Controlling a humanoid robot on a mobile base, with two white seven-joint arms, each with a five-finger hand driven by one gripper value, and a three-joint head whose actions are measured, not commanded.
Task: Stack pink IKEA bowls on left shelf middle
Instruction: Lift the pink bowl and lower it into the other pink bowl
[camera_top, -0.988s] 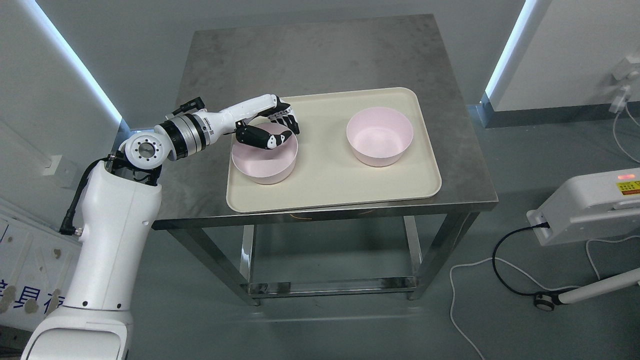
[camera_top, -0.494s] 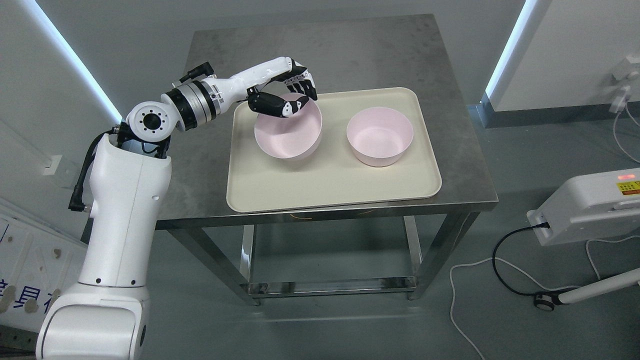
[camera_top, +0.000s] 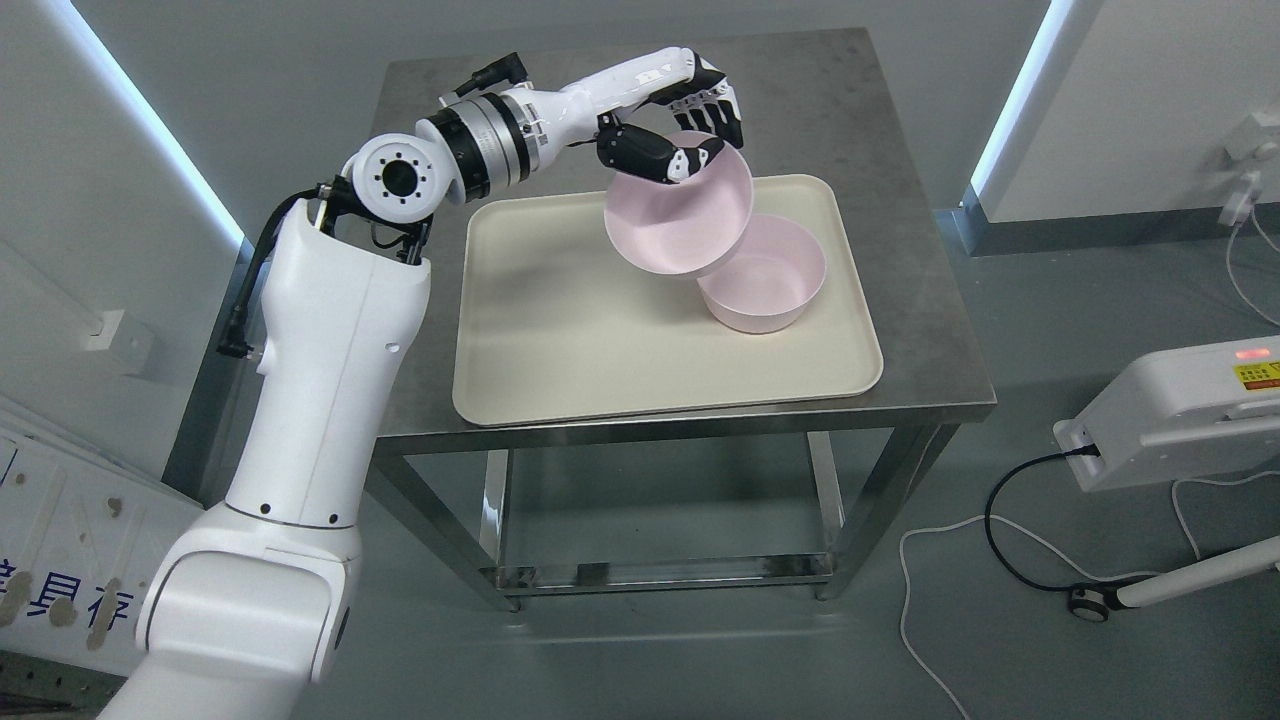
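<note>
My left hand (camera_top: 690, 130) is shut on the far rim of a pink bowl (camera_top: 672, 222) and holds it in the air, tilted. The held bowl hangs over the left part of a second pink bowl (camera_top: 770, 280) and hides part of its rim. The second bowl stands upright on the right side of a cream tray (camera_top: 560, 330). The tray lies on a steel table (camera_top: 450, 120). The right arm is out of view.
The left half of the tray is bare. A white device (camera_top: 1180, 410) with a black cable (camera_top: 1010, 520) stands on the floor to the right of the table. A white panel with blue print (camera_top: 60, 560) leans at the lower left.
My left hand has lifted the pink bowl off the tray's left side and carried it up and to the right, until it overlaps the second bowl. The second bowl has not moved.
</note>
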